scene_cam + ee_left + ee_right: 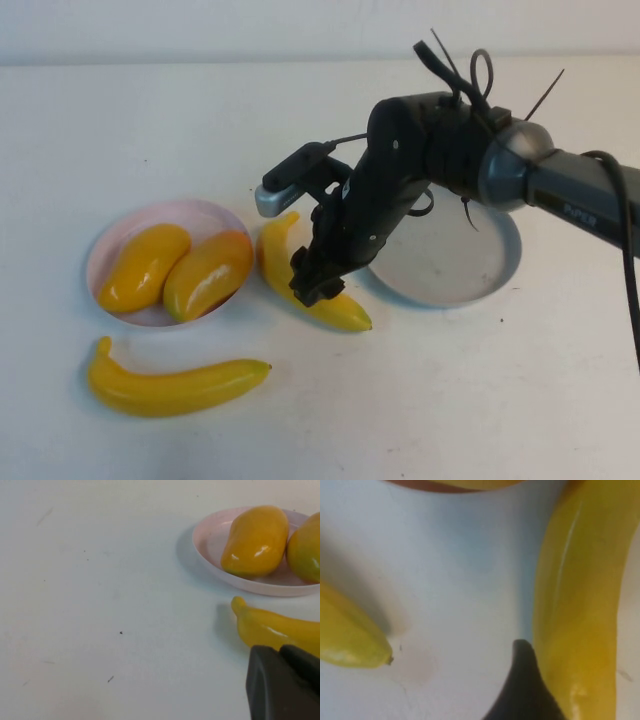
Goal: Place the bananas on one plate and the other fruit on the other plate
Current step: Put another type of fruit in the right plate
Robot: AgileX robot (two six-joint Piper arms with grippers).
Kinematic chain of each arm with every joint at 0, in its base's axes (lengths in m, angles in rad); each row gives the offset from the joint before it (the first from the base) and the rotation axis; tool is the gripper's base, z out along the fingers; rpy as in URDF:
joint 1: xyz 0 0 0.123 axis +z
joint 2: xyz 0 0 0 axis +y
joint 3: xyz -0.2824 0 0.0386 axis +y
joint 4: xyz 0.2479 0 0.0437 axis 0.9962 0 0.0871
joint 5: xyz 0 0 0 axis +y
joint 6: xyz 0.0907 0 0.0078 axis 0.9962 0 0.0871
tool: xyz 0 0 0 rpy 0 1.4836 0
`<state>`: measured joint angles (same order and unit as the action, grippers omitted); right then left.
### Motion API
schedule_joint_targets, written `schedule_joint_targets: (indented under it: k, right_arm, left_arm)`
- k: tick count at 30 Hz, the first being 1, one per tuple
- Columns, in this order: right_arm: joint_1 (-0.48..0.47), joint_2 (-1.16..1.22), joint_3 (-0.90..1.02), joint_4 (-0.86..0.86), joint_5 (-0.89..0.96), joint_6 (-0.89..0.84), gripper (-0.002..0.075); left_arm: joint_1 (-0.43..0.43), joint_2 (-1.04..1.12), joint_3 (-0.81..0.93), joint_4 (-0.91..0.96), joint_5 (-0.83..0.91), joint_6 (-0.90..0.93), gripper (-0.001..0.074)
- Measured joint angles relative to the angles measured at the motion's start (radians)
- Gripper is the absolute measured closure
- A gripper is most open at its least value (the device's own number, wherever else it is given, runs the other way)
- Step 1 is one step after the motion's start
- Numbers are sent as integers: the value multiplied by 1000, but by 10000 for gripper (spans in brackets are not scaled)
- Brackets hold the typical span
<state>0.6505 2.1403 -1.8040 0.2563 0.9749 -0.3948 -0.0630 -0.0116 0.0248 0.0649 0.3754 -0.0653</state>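
Two mango-like fruits (145, 266) (207, 273) lie in the pale pink plate (112, 233) at the left. The grey-blue plate (470, 275) at the right is bare and partly hidden by my right arm. One banana (175, 385) lies on the table in front of the pink plate. The other banana (345, 312) lies between the plates. My right gripper (316, 281) is down over this banana, open, with one finger (521, 685) against its side (575, 605). My left gripper (282, 680) shows only in its wrist view, shut and empty, beside the front banana (280, 627).
The white table (480, 400) runs to a pale back wall. The left wrist view also shows the pink plate (210, 535) with a mango (255, 540) in it. The front banana's tip (350, 640) shows in the right wrist view.
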Motion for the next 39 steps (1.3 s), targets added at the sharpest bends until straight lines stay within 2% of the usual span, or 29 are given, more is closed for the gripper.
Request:
schedule_joint_targets:
  k: [10, 18, 20, 24, 29, 33, 36, 39]
  right_arm:
    - [10, 49, -7, -20, 11, -26, 299]
    - [18, 65, -7, -43, 7, -20, 418]
    - [19, 65, -7, -51, 0, 4, 422]
    - [19, 37, 0, -86, -8, 115, 423]
    - [-3, -144, 118, -153, -63, 353, 423]
    - [-96, -286, 276, -218, -104, 518, 423]
    - [-162, -308, 365, -247, -116, 560, 423]
    - [-188, -280, 389, -249, -126, 569, 423]
  left_arm:
    - [0, 0, 0, 0, 0, 0, 733]
    - [0, 0, 0, 0, 0, 0, 733]
    - [0, 0, 0, 0, 0, 0, 733]
    - [0, 0, 0, 0, 0, 0, 733]
    - [0, 0, 0, 0, 0, 0, 733]
    - [0, 0, 0, 0, 0, 0, 733]
    - [0, 0, 0, 0, 0, 0, 733]
    - [0, 0, 0, 0, 0, 0, 733]
